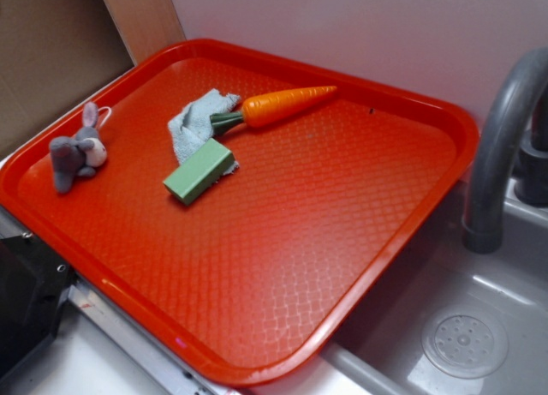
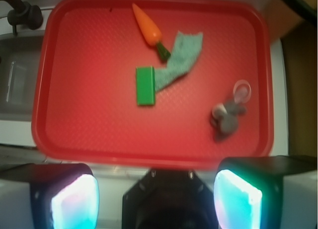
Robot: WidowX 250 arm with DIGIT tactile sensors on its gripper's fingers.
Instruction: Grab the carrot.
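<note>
Wrist view: claw (image 2: 156, 196) spread wide above the tray's (image 2: 49, 139) near rim, carrot (image 2: 146, 24) by the far rim.

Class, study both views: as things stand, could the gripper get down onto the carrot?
Probably yes. The carrot lies bare on the red tray, only its stem on the cloth; the green block sits apart. The gripper hangs high, jaws wide.

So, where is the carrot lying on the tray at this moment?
In the exterior view the carrot lies near the far edge of the red tray, its green stem end on the light blue cloth, just beyond the green block.
</note>
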